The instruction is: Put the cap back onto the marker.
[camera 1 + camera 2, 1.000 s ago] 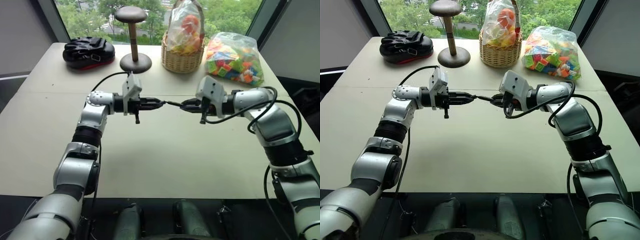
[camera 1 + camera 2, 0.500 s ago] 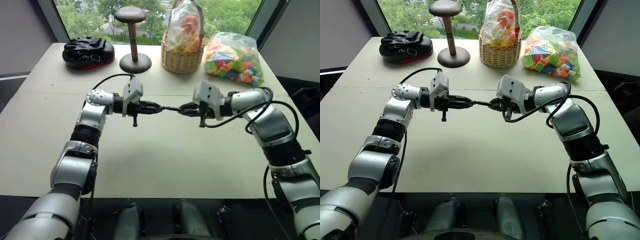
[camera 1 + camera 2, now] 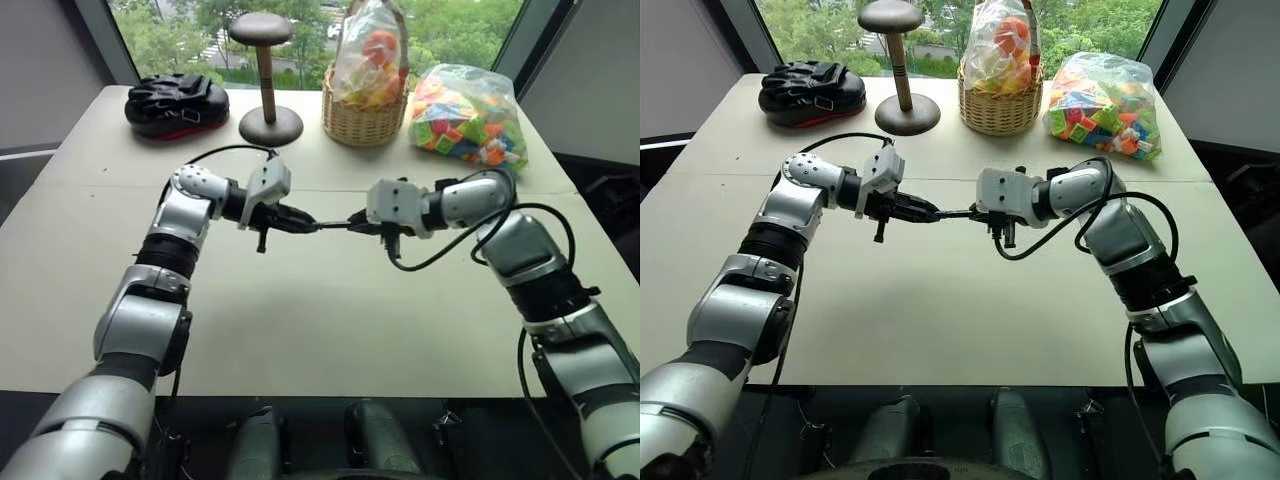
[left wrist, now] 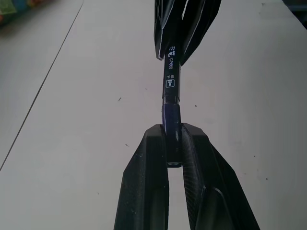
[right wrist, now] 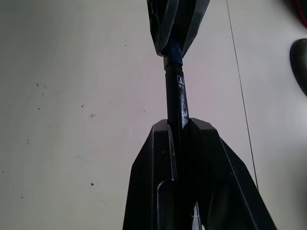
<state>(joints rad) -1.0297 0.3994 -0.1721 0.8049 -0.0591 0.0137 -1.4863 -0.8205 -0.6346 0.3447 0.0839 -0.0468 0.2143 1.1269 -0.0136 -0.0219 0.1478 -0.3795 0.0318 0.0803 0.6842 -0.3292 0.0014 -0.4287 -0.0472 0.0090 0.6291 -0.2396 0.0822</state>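
above table [image 3: 300, 320], cap [image 4: 171, 122] in left gripper [image 4: 173, 139]

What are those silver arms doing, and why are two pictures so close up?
Those are a robot's two arms. The wide pictures come from cameras in its head, looking down at a table. The close-up ones come from small cameras on its wrists. Each arm ends in a pincer with two black fingers. The right pincer is shut on a black marker. The left pincer is shut on the cap, which meets the marker's end. At the table's far side sit a basket, a bag of colourful blocks, a wooden stand and a black glove.
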